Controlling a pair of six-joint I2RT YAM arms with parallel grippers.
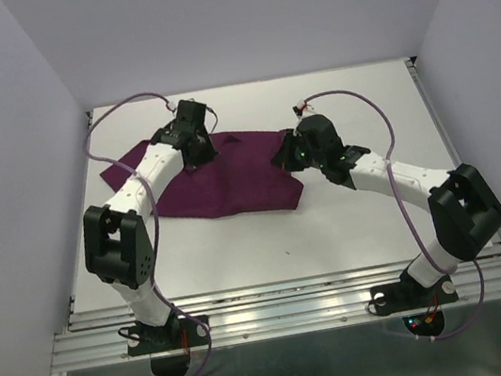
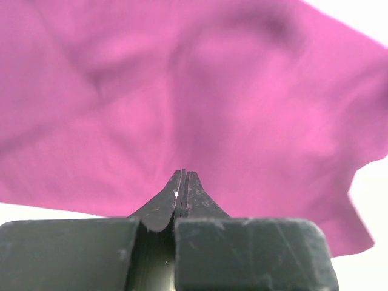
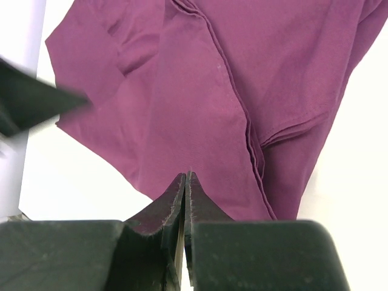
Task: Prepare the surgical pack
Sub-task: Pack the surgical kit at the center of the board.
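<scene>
Purple cloth wrap (image 1: pixel 230 180): lies crumpled and partly folded on the far half of the white table (image 1: pixel 333 227), between the two arms; the right wrist view shows stacked layered edges running down its middle.
Left gripper (image 1: pixel 201 156): over the middle of the wrap, toward its far side, fingers pressed together, tips meeting; nothing visible between them.
Right gripper (image 1: pixel 286 159): at the wrap's right edge, pointing left, fingers closed tip to tip; whether it pinches fabric cannot be told.
Cloth surface: soft wrinkles, one corner trailing toward the far left.
</scene>
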